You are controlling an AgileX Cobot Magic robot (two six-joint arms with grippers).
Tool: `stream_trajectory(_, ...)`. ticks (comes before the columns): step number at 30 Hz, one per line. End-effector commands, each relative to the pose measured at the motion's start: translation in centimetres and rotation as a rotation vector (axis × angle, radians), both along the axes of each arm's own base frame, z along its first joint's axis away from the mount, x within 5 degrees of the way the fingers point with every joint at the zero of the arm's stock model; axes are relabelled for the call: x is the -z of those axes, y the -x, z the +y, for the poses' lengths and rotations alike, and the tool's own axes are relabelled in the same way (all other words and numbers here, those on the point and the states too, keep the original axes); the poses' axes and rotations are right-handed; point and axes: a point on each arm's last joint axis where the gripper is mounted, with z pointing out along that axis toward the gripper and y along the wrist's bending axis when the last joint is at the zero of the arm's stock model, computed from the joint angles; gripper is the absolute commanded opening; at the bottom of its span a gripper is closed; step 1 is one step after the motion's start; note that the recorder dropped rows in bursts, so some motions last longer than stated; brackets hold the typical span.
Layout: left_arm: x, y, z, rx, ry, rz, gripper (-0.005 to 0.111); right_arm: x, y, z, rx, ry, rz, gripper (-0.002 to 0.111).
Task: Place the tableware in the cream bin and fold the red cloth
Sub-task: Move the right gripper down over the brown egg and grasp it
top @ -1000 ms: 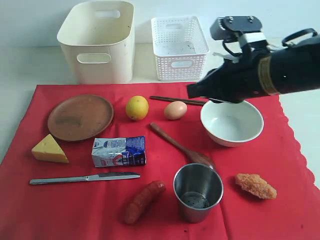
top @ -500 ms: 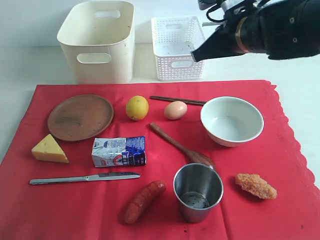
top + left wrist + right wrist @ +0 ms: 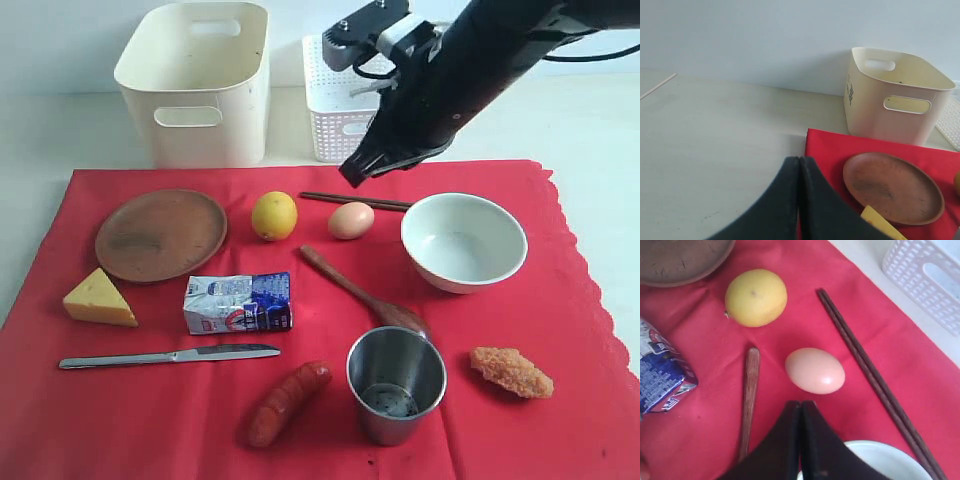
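Note:
The red cloth (image 3: 150,420) lies flat under the brown plate (image 3: 160,234), white bowl (image 3: 464,242), wooden spoon (image 3: 360,295), dark chopsticks (image 3: 355,201), steel cup (image 3: 395,383) and table knife (image 3: 170,355). The cream bin (image 3: 200,80) stands behind the cloth at the left. My right gripper (image 3: 350,176) hangs shut and empty above the chopsticks, near the egg (image 3: 350,220). In the right wrist view its tips (image 3: 800,403) sit just short of the egg (image 3: 815,370), chopsticks (image 3: 875,385) beside it. My left gripper (image 3: 799,159) is shut and empty, off the cloth's left edge by the plate (image 3: 892,186).
Food lies among the tableware: a lemon (image 3: 274,215), cheese wedge (image 3: 98,299), milk carton (image 3: 238,303), sausage (image 3: 288,402) and a fried piece (image 3: 512,371). A white lattice basket (image 3: 345,110) stands behind the cloth, partly hidden by my right arm.
My right arm has shifted slightly left from near the bowl's rim, with its gripper tip now over the chopsticks. Nothing on the cloth has moved.

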Motion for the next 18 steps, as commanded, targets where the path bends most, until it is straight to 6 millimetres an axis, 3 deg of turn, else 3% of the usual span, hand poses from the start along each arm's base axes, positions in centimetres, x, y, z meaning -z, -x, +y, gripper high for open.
stream_trajectory(1,-0.1,0.0,0.0,-0.002,0.008,-0.018,0.001,1.7,-1.1,0.7,0.02,-0.021,-0.024,0.012)
stream_trajectory(6,-0.1,0.0,0.0,-0.002,0.008,-0.018,0.001,3.2,-2.1,1.1,0.031,-0.02,-0.059,0.042)
stream_trajectory(11,-0.1,0.0,0.0,-0.002,0.008,-0.018,0.001,5.1,-2.5,1.1,0.001,0.034,-0.056,0.064)
stream_trajectory(15,-0.1,0.0,0.0,-0.002,0.008,-0.018,0.001,6.3,-2.7,1.3,-0.007,0.041,-0.052,0.073)
stream_trajectory(18,-0.1,0.0,0.0,-0.002,0.008,-0.018,0.001,7.1,-2.9,1.5,-0.003,0.043,-0.05,0.074)
